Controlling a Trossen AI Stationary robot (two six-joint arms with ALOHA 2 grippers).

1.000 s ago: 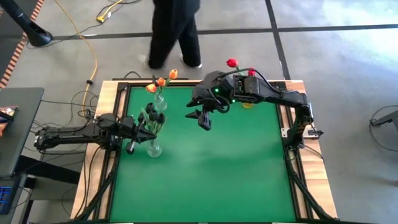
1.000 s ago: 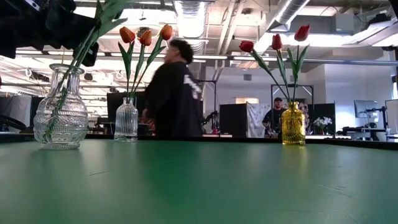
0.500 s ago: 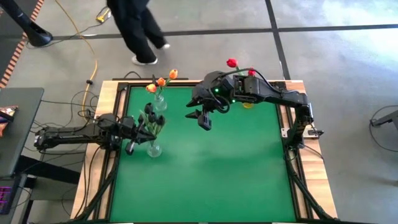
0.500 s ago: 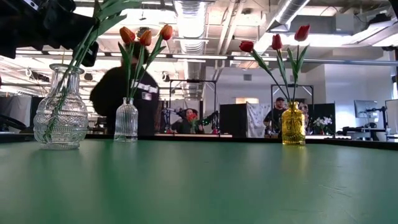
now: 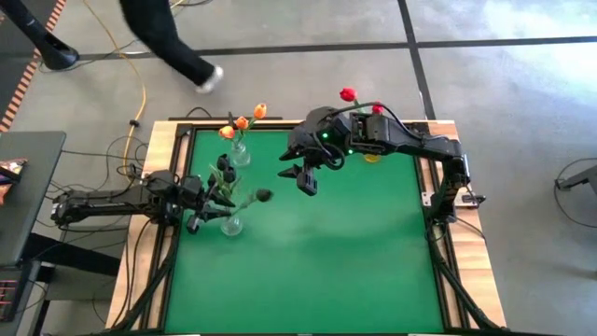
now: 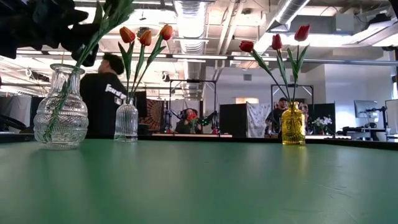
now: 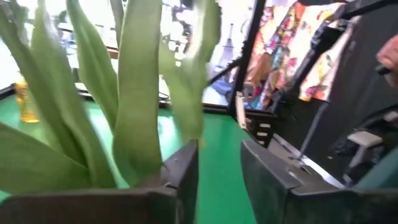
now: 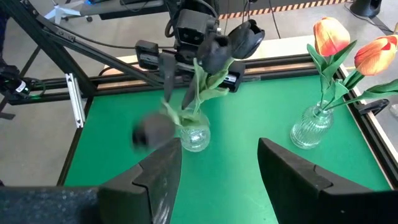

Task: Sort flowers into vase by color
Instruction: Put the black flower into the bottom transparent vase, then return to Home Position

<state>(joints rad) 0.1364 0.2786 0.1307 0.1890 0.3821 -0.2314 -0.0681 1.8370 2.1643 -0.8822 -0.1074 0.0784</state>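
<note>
Left wrist view: leaves (image 7: pixel 134 106) apparently beside fingers (image 7: pixel 186 168).

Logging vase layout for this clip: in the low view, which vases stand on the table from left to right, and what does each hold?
Round clear vase with green stems → slim ribbed clear vase with orange tulips → yellow vase with red tulips.

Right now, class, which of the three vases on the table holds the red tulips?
The yellow vase, at the table's far right side behind the right arm. The ribbed clear vase holds orange tulips, and the round clear vase holds the dark ones.
</note>
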